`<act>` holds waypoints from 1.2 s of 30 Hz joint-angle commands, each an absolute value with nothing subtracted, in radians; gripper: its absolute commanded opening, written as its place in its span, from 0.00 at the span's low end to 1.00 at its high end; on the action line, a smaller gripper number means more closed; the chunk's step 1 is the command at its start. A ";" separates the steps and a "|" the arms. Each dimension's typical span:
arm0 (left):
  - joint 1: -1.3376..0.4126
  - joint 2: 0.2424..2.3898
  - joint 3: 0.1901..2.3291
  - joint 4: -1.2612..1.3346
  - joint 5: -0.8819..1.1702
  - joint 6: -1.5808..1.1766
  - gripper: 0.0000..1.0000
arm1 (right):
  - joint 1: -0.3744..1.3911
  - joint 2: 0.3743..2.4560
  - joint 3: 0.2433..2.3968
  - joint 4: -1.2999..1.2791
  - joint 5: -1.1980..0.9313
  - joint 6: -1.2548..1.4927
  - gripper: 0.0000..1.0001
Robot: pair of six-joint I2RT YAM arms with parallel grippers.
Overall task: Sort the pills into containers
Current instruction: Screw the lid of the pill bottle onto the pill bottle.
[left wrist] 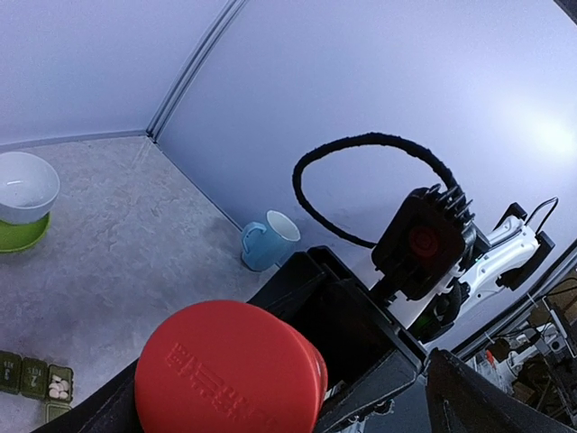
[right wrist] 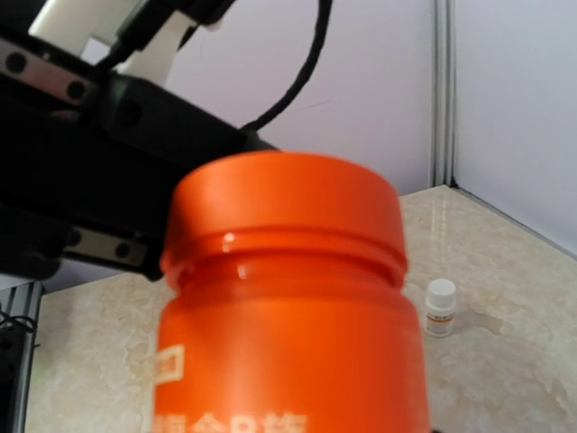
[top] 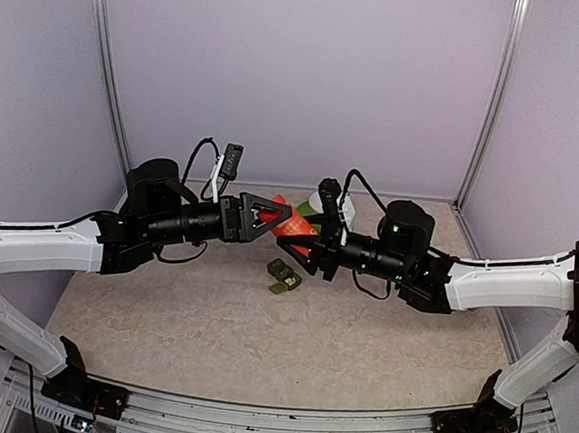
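Observation:
A red bottle [top: 295,226] hangs above the table, tilted, with my right gripper [top: 312,250] shut on its body. It fills the right wrist view [right wrist: 288,316], its lid on. My left gripper [top: 273,215] stands open and level, with its fingers on either side of the red lid [left wrist: 225,370]. The containers [top: 283,275], a dark green strip, lie on the table below both grippers. In the left wrist view the containers [left wrist: 27,377] show one compartment open, with white pills [left wrist: 59,389] in it.
A white bowl [left wrist: 25,183] sits on a green plate [left wrist: 20,238] at the back. A blue cup [left wrist: 268,240] stands near the right wall. A tiny white bottle [right wrist: 440,307] stands on the table toward the back left corner.

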State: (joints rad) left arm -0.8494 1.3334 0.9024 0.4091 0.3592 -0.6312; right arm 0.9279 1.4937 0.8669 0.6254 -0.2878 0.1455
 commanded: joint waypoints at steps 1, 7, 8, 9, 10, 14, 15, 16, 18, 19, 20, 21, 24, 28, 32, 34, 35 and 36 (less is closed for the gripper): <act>-0.859 1.341 0.936 0.436 0.403 -0.620 0.99 | 0.947 1.533 0.898 0.609 -0.329 0.126 0.20; -0.859 1.344 0.951 0.434 0.412 -0.617 0.99 | 0.963 1.568 0.910 0.585 -0.351 0.120 0.19; -0.859 1.344 0.952 0.435 0.413 -0.617 0.99 | 0.966 1.575 0.911 0.584 -0.357 0.121 0.19; -0.859 1.344 0.952 0.437 0.415 -0.618 0.99 | 0.968 1.580 0.911 0.581 -0.362 0.121 0.19; -0.859 1.344 0.954 0.438 0.416 -0.619 0.99 | 0.972 1.585 0.911 0.581 -0.367 0.121 0.19; -0.858 1.342 0.957 0.440 0.420 -0.615 0.99 | 0.982 1.588 0.911 0.577 -0.388 0.114 0.19; -0.858 1.342 0.957 0.439 0.420 -0.613 0.99 | 0.984 1.588 0.911 0.576 -0.390 0.113 0.19; -0.858 1.342 0.958 0.437 0.419 -0.610 0.99 | 0.985 1.584 0.909 0.575 -0.393 0.111 0.19; -0.855 1.341 0.962 0.429 0.413 -0.608 0.99 | 0.985 1.578 0.906 0.577 -0.408 0.106 0.19; -0.852 1.339 0.962 0.425 0.412 -0.608 0.99 | 0.986 1.571 0.903 0.578 -0.406 0.106 0.19; -0.850 1.337 0.961 0.421 0.411 -0.609 0.99 | 0.985 1.563 0.898 0.581 -0.402 0.106 0.19; -0.849 1.335 0.959 0.416 0.410 -0.609 0.99 | 0.985 1.550 0.890 0.588 -0.392 0.108 0.19; -0.848 1.326 0.956 0.388 0.400 -0.611 0.99 | 0.983 1.493 0.864 0.603 -0.350 0.103 0.20; -0.848 1.320 0.954 0.339 0.408 -0.620 0.99 | 0.979 1.443 0.865 0.574 -0.311 0.052 0.20; -0.848 1.312 0.962 0.294 0.418 -0.636 0.99 | 0.979 1.435 0.880 0.508 -0.282 -0.023 0.20; -0.848 1.313 0.980 0.247 0.414 -0.640 0.98 | 0.979 1.432 0.883 0.495 -0.268 -0.049 0.20; -0.847 1.315 0.995 0.223 0.411 -0.637 0.96 | 0.979 1.430 0.884 0.490 -0.256 -0.059 0.20; -0.847 1.316 1.004 0.205 0.410 -0.635 0.94 | 0.979 1.428 0.884 0.485 -0.244 -0.068 0.20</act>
